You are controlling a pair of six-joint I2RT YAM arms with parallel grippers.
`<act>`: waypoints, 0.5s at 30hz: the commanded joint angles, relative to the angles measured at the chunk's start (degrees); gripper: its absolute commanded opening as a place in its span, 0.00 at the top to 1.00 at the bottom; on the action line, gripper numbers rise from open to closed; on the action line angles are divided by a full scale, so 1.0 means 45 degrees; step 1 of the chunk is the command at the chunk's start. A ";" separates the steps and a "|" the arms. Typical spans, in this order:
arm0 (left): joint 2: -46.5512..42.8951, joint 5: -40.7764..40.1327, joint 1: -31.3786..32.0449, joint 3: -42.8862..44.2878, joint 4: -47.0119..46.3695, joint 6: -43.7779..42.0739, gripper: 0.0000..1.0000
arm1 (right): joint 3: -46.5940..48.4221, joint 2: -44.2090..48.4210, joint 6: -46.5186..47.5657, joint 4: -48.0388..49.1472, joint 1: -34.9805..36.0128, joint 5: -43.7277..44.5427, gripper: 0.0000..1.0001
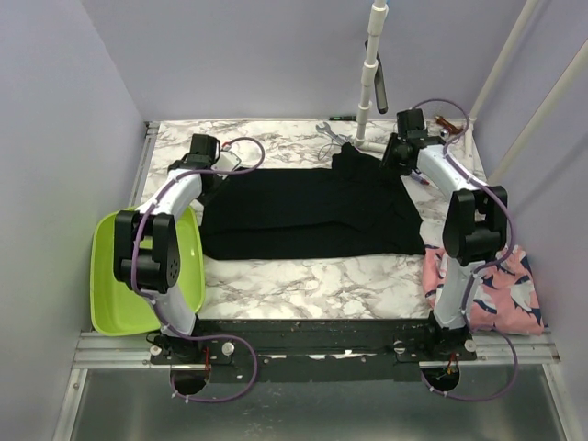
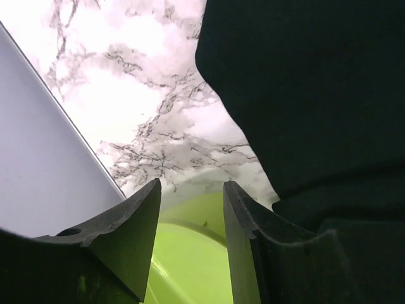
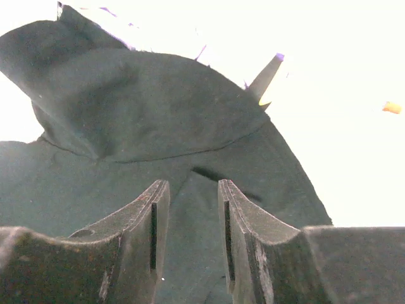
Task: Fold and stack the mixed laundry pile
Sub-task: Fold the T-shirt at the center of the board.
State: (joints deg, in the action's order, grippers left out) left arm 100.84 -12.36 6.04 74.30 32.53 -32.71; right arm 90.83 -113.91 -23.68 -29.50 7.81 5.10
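A large plain black garment (image 1: 312, 216) lies spread flat across the middle of the marble table (image 1: 303, 280). My left gripper (image 1: 209, 167) hovers at its far left corner. In the left wrist view that gripper (image 2: 192, 187) is open with nothing between the fingers, and the black cloth (image 2: 304, 95) lies to its right. My right gripper (image 1: 397, 158) is at the garment's far right corner, where the cloth bunches up. There it (image 3: 193, 185) stands open just above the black fabric (image 3: 139, 107). A pink garment with dark shark print (image 1: 510, 294) lies at the near right. The striped garment is out of view.
A lime green basin (image 1: 110, 294) sits at the near left edge and shows between the left fingers (image 2: 190, 253). A white pole (image 1: 370, 73) and a wrench (image 1: 331, 133) stand at the back. Walls close in on the left, back and right.
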 commanded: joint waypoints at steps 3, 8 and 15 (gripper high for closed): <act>-0.3258 0.3029 0.1367 -0.2117 0.1013 -0.1299 0.55 | -0.0733 0.2122 0.0830 -0.1324 0.0134 0.0481 0.64; -0.3412 0.5432 0.1714 -0.2312 0.2690 -0.0559 0.57 | -0.4884 0.4490 0.1098 0.0729 0.1664 -0.3016 0.72; -0.1221 0.3314 0.1759 -0.2030 0.1753 -0.0166 0.62 | -0.5636 0.3449 0.0738 0.2079 0.3626 -0.3502 0.82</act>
State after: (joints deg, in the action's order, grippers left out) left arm 89.19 6.02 14.26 64.31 40.73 -35.05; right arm 64.18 -93.67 -20.05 -24.21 22.68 -8.14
